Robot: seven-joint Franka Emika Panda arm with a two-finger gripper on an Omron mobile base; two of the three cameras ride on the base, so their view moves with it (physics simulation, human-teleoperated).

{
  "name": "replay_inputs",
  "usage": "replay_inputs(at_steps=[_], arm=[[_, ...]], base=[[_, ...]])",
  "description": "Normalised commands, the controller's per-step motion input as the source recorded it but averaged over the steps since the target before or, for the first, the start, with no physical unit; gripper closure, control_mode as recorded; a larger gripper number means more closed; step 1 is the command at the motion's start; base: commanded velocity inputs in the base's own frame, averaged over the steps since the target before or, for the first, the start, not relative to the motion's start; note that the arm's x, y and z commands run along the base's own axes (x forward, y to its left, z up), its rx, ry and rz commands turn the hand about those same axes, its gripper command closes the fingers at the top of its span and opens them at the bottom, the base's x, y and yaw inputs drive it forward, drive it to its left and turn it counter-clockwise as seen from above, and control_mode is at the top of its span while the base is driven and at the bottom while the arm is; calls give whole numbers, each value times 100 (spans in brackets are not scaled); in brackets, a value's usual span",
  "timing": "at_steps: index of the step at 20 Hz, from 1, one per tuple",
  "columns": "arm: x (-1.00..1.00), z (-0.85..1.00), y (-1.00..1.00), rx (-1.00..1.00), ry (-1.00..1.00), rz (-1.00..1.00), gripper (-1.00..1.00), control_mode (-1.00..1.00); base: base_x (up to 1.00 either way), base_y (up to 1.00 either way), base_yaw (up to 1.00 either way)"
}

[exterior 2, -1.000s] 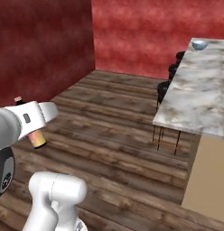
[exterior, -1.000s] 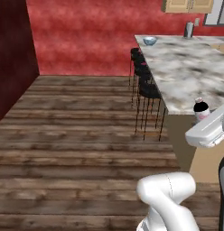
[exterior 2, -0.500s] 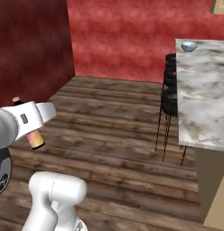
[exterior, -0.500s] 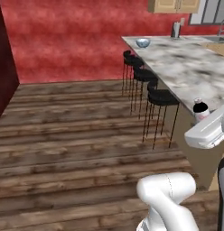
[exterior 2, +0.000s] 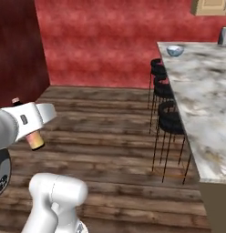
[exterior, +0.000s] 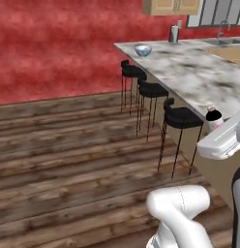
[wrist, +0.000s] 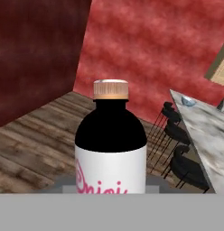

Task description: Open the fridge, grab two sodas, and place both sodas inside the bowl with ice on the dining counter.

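My gripper is shut on a soda bottle with a dark neck, tan cap and white label with pink lettering. The bottle pokes up beside the white hand at the right, and its pink-orange base hangs below the hand. The pale blue bowl sits at the far corner of the marbled dining counter, well ahead of the gripper. The right base view has the bowl and counter at the right. The fridge is out of view.
Three black bar stools line the counter's near side over a wooden floor. A steel canister stands at the counter's far end below tan cabinets. A red wall closes the room behind.
The whole picture has shifted as the base turns: the counter, stools and bowl slide left and grow closer. The bottle stays in the shut gripper.
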Motion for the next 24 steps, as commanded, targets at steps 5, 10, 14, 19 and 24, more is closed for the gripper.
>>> replay_inputs(at_steps=[5, 10, 14, 19, 24], arm=[[0, 0, 0, 0, 0, 0, 100, 100], [0, 0, 0, 0, 0, 0, 100, 100], [0, 0, 0, 0, 0, 0, 100, 100], [0, 0, 0, 0, 0, 0, 100, 100], [0, 0, 0, 0, 0, 0, 100, 100]], base=[[100, 51, -31], [100, 47, -32], [92, 60, -35], [84, 68, -37], [80, 68, -38]])
